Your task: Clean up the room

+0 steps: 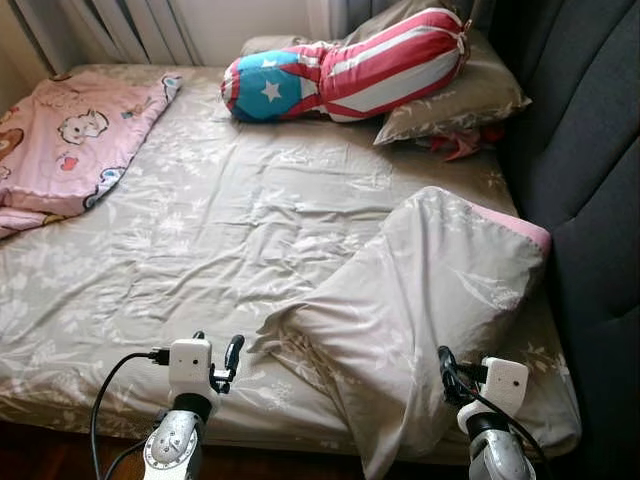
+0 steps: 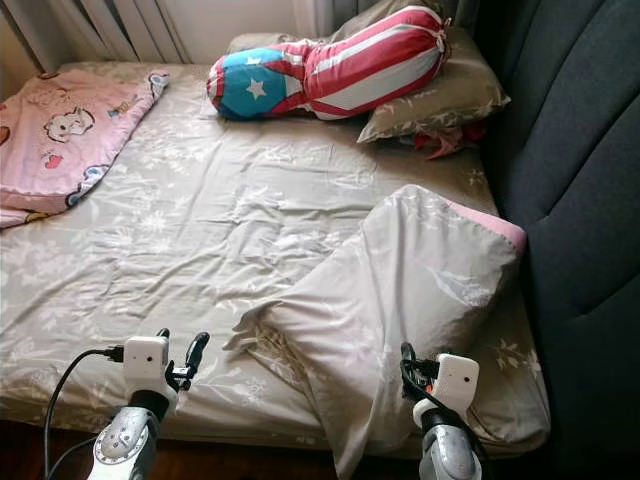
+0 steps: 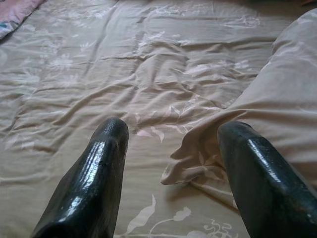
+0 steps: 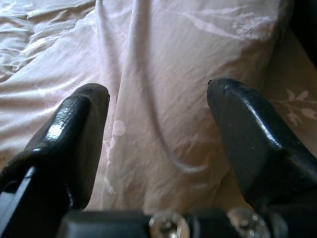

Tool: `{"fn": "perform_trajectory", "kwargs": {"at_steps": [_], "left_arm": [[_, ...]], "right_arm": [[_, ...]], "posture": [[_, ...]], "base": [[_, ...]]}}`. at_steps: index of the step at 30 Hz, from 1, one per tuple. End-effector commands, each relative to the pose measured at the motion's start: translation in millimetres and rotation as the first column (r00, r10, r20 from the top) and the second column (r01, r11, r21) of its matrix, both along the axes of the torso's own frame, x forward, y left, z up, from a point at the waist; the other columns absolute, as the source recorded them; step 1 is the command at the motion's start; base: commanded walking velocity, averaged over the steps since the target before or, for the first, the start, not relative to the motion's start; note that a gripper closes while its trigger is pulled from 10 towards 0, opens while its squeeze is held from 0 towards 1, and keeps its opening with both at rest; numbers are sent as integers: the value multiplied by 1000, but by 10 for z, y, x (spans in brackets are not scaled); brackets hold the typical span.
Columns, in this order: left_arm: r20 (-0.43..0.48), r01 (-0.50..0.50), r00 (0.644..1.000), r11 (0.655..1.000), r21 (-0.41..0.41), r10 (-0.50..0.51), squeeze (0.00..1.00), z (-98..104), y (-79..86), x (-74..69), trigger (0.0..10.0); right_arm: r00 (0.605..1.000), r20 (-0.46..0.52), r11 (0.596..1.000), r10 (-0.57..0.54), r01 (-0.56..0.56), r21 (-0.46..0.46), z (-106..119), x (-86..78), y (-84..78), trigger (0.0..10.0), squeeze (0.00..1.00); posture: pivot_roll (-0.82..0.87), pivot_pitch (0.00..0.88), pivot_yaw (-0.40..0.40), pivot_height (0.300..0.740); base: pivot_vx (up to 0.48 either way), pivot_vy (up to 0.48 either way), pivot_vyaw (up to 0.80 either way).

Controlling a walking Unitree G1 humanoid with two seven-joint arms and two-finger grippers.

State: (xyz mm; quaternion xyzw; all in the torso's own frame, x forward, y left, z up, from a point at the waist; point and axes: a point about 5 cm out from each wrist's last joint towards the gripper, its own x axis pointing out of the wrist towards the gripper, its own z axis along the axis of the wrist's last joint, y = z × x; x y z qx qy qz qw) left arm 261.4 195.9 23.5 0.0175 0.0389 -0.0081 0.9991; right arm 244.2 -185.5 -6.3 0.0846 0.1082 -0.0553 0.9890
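A beige floral pillow (image 1: 420, 290) with a pink edge lies askew on the near right of the bed, its lower corner hanging over the front edge. My right gripper (image 4: 158, 104) is open just in front of this pillow, and the fabric shows between its fingers (image 4: 74, 134). My left gripper (image 3: 171, 144) is also open, low over the rumpled beige sheet (image 1: 200, 230), with the pillow's left corner (image 3: 198, 158) just ahead of it. From the head, both grippers sit at the bed's front edge, left (image 1: 218, 350) and right (image 1: 450, 368).
A stars-and-stripes bolster (image 1: 340, 70) rests on a second pillow (image 1: 470, 95) at the back. A pink cartoon blanket (image 1: 70, 140) lies at the left. The dark grey headboard (image 1: 590, 170) runs along the right side. Curtains (image 1: 130, 25) hang behind.
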Motion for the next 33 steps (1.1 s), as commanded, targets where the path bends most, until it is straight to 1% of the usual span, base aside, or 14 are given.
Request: {"fn": "perform_trajectory", "kwargs": {"at_steps": [1,5,11,13,16,20,26,29,30,33], "left_arm": [[-19,2,1000,1000,0,-2,0,-16,4,-18,10000],[-21,17,1000,1000,-3,-17,0,-10,-21,-1,10000],[-19,31,999,999,-6,-32,0,1,-61,17,10000],[-16,34,999,999,-7,-34,0,12,-68,20,10000],[-14,32,999,999,-5,-32,0,24,-49,10,10000],[-13,23,1000,1000,0,-23,0,34,-11,1,10000],[-8,26,1000,1000,2,-26,0,61,-11,25,10000],[-6,28,1000,1000,1,-28,0,78,-24,38,10000],[-4,29,1000,1000,0,-29,0,85,-29,43,10000],[-9,42,999,999,-4,-42,0,82,-46,47,10000]], "right_arm": [[1000,-12,1000,5,-5,-8,-25,-61,0,10000,0],[1000,-13,1000,-1,1,-1,-41,-103,-5,10000,0],[999,-27,1000,26,-25,2,-58,-124,29,10000,0],[997,-64,999,36,-36,-2,-91,-109,42,10000,0],[996,-80,999,48,-49,-7,-102,-83,60,10000,0],[998,-43,999,50,-50,6,-38,-27,77,10000,0],[996,-56,998,68,-68,3,-29,30,118,10000,0],[996,-61,998,65,-65,7,-29,46,110,10000,0],[996,-60,998,66,-66,8,-27,50,110,10000,0],[996,-52,998,70,-69,7,-17,67,123,10000,0]], "posture": [[-68,197,15,715],[-79,200,19,710],[-73,207,16,710],[-65,211,14,710],[-59,221,11,685],[-52,238,7,685],[-52,247,10,685],[-49,248,9,685],[-48,250,11,677],[-46,258,18,677]], "base": [[0,0,0],[0,0,0],[0,0,0],[0,0,0],[0,0,0],[0,0,0],[0,0,0],[0,0,0],[0,0,0],[0,0,0]]}}
